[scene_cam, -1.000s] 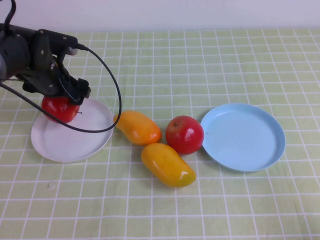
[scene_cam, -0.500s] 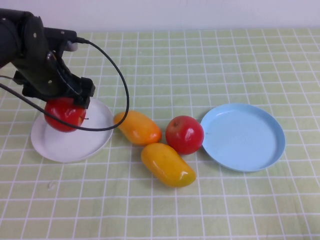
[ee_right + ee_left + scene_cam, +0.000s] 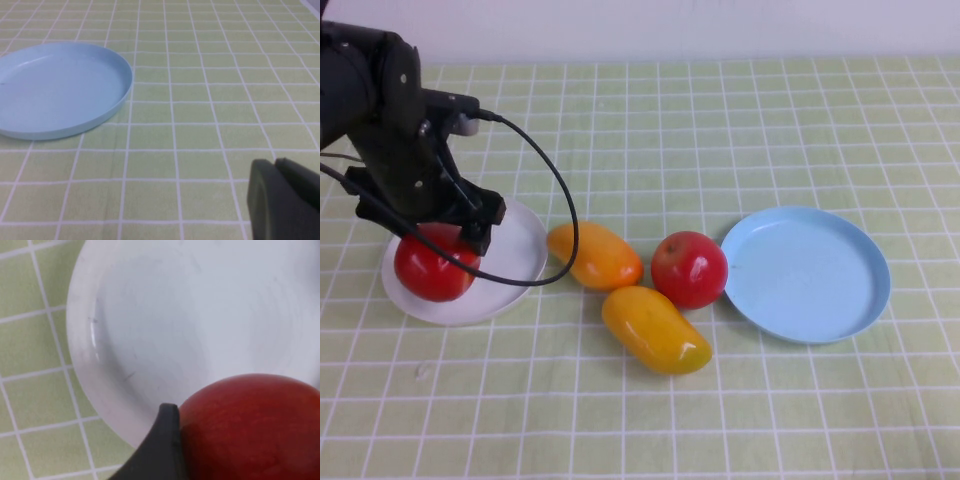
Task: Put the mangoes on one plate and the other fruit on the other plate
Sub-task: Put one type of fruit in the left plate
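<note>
My left gripper (image 3: 436, 256) is wide open around a red apple (image 3: 428, 274) and holds it low over the near left part of the white plate (image 3: 516, 262). In the left wrist view that apple (image 3: 250, 430) fills the corner beside one dark finger (image 3: 161, 452), with the white plate (image 3: 165, 325) beneath. Two orange mangoes (image 3: 595, 255) (image 3: 655, 328) lie on the cloth mid-table, and a second red apple (image 3: 689, 268) sits beside them, touching the rim of the light blue plate (image 3: 805, 275). My right gripper (image 3: 280, 200) is shut above bare cloth near the blue plate (image 3: 55, 90); it is outside the high view.
A green checked cloth (image 3: 720, 130) covers the whole table. The left arm's black cable (image 3: 560, 200) loops over the white plate's right edge, close to the farther mango. The blue plate holds nothing.
My left gripper has carried the apple toward the near left, from the white plate's far edge to low over its near left part. Everything else stayed still.
</note>
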Tool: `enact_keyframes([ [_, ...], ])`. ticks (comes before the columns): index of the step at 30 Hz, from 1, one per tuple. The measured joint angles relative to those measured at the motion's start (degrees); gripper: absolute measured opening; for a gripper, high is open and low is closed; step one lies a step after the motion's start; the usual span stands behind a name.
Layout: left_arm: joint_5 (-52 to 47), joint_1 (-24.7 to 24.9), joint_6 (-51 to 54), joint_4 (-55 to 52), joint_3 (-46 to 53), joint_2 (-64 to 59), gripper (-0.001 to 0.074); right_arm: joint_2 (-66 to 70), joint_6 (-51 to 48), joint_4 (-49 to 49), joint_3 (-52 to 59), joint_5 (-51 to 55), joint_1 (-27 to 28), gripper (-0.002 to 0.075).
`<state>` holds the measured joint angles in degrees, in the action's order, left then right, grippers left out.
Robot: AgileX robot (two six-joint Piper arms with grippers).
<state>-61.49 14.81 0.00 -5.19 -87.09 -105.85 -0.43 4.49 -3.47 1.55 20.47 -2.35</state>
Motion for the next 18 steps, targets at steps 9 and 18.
enact_keyframes([
  [9, 1.8, 0.0, 0.9, -0.1, 0.0, -4.0, 0.0669, 0.0, 0.0, 0.0, 0.0, 0.0, 0.0, -0.0017],
  [18, 21.5, -0.1, 3.6, -2.3, 0.0, -7.2, 0.0669, 0.0, 0.0, 0.0, 0.0, 0.0, 0.0, -0.0016],
])
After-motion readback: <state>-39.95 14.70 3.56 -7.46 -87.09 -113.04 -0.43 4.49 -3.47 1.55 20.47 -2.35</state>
